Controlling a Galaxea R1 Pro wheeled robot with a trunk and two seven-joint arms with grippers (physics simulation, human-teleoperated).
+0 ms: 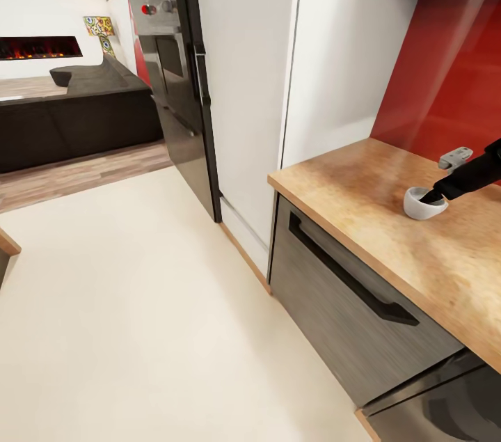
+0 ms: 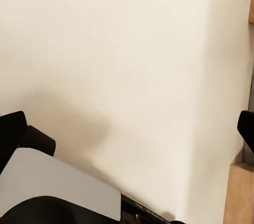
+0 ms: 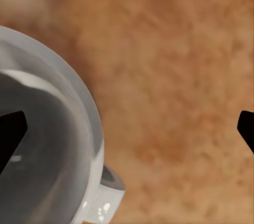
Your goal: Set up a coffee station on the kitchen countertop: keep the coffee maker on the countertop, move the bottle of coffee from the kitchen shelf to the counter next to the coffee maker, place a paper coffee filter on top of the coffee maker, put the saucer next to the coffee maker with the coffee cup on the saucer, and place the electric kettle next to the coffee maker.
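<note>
Head view, left to right: oven (image 1: 170, 73), white cabinet (image 1: 243, 80), then the coffee cup (image 1: 423, 203) on the wooden countertop (image 1: 390, 233). My right gripper (image 3: 127, 134) is spread wide, one finger inside the cup, the other outside. Left hand's state: open and empty. Risk, I judge: closing off-centre tips the cup.

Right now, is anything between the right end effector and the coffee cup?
Nothing visible. The right end effector is open straight over the coffee cup on the countertop: one finger over the bowl, the other outside the rim.
</note>
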